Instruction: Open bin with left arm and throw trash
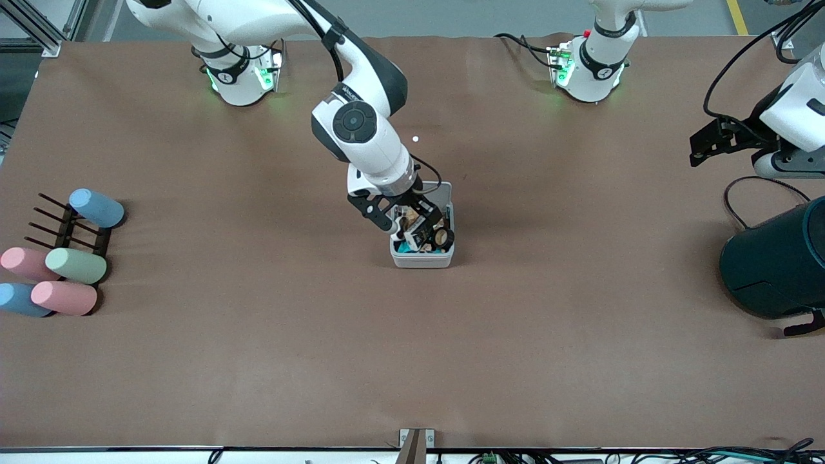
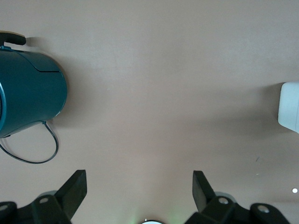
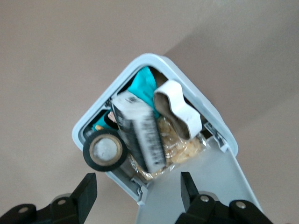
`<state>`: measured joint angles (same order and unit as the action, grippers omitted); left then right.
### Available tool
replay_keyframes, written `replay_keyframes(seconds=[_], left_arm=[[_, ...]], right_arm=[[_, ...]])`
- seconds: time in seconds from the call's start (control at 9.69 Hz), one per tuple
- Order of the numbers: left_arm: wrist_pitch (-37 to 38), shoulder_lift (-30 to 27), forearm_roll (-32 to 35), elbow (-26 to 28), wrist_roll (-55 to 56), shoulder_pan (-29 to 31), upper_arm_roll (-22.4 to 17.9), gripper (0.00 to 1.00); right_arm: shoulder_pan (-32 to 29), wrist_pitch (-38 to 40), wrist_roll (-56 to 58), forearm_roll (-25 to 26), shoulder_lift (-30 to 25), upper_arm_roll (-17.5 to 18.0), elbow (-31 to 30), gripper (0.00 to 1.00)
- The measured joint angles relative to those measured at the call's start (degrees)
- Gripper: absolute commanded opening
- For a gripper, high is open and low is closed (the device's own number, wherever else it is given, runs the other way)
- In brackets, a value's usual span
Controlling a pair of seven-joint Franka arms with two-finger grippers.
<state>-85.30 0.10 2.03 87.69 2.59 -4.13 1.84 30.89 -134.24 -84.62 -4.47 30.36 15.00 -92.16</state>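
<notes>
mostly bare brown table [image 1: 412, 361], open bin [image 1: 422, 259] mid-table

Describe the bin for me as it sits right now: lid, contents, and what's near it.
The bin is a small square white-grey box with rounded corners, plastic by its look, standing mid-table. Its flat hinged lid is swung open. It is filled to the rim: a black tape ring with a beige centre rests on one corner, beside a black-and-white packet, a whitish loop, a clear crinkly bag and something teal. The right end effector hangs open just over it, touching nothing that shows.
</notes>
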Motion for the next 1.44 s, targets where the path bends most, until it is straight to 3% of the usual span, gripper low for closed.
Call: replay_keyframes(seconds=[0.31, 0.62, 0.83, 1.13, 1.34, 1.44], left_arm=[[0.0, 0.01, 0.0, 0.02, -0.03, 0.02, 0.0, 1.0], [0.0, 0.01, 0.0, 0.04, -0.06, 0.01, 0.01, 1.0], [-0.01, 0.02, 0.0, 0.05, -0.06, 0.01, 0.01, 1.0], [-0.5, 0.17, 0.0, -0.66, -0.13, 0.02, 0.01, 1.0], [-0.6, 0.27, 0.0, -0.91, -0.24, 0.06, -0.01, 1.0], [-0.63, 0.32, 0.0, -0.95, -0.25, 0.06, -0.02, 1.0]], right_arm=[[-7.24, 5.29, -0.08, 0.01, -0.4, -0.93, 2.71, 0.85], [-19.68, 22.74, 5.41, 0.15, -3.38, -1.11, 8.94, 0.85], [-29.0, 37.68, 25.91, 0.24, -8.75, -1.13, 9.87, 0.88], [-42.45, 51.45, 57.45, 0.16, -18.35, -1.12, 10.0, 0.99], [-45.57, 57.0, 75.12, 1.75, -22.9, -1.09, 9.95, 0.99], [-45.5, 59.07, 77.55, 2.86, -24.51, -0.62, 9.93, 0.99]])
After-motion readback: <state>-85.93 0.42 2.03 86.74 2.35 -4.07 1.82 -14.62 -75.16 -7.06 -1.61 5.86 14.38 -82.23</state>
